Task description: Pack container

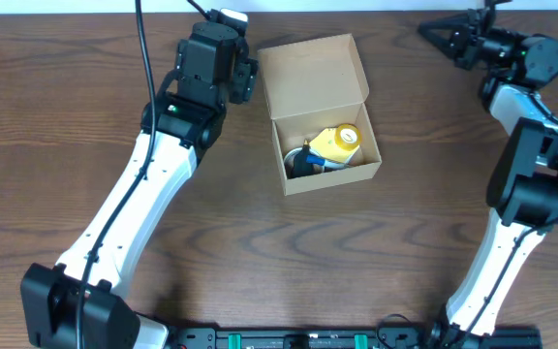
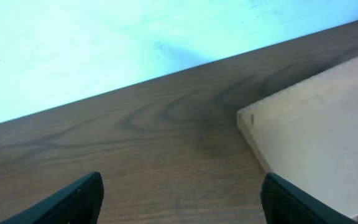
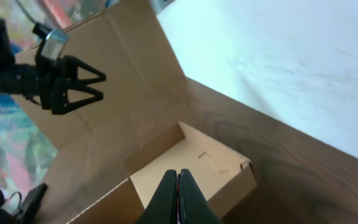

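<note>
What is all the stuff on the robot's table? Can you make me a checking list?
surface: brown wooden table, wood grain showing.
job's things: container, a tan cardboard box with its lid flap standing open; a yellow item and a dark item lie inside.
clutter: nothing seen.
grippers: left hand open, holding nothing, beside the lid flap; right hand shut, holding nothing, off at the far right corner.
cables: black cable running down to the left arm.
surroundings: pale blue surface beyond the table's far edge.
</note>
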`<state>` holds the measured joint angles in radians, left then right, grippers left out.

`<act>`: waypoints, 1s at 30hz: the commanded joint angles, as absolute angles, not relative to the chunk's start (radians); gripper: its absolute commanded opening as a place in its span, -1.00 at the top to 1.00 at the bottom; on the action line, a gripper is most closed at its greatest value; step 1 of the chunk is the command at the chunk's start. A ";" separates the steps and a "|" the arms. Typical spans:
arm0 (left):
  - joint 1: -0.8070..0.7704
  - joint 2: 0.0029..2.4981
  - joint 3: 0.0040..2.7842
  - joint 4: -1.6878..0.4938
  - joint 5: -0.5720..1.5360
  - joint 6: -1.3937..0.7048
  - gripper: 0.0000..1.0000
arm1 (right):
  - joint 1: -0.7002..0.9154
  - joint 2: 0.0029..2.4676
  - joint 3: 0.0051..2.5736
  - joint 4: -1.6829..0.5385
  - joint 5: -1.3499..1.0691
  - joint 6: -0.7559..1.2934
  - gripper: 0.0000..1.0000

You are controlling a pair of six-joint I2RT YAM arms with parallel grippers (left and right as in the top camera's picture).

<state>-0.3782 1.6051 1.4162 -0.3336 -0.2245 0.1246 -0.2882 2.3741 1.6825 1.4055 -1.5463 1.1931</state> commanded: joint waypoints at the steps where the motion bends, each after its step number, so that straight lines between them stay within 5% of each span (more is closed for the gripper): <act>1: -0.383 1.594 1.445 -0.337 -0.235 0.089 -0.64 | -0.308 2.365 1.701 1.389 -1.560 1.204 0.94; 10: -0.390 1.593 1.445 -0.339 -0.236 0.067 -0.64 | -0.387 2.365 1.701 1.030 -1.419 1.136 0.92; 22: -0.393 1.594 1.445 -0.332 -0.236 0.067 -0.64 | -0.399 2.365 1.701 0.852 -1.184 1.146 0.71; 26: -0.393 1.594 1.445 -0.326 -0.236 0.067 -0.64 | -0.390 2.365 1.701 0.845 -1.113 1.054 0.12; 30: -0.393 1.594 1.445 -0.303 -0.236 0.067 -0.64 | -0.368 2.365 1.701 0.746 -0.963 0.917 -0.18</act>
<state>-0.3901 1.6051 1.4162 -0.3130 -0.2245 0.0780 -0.3885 2.3741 1.6882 0.7830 -1.1103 1.0367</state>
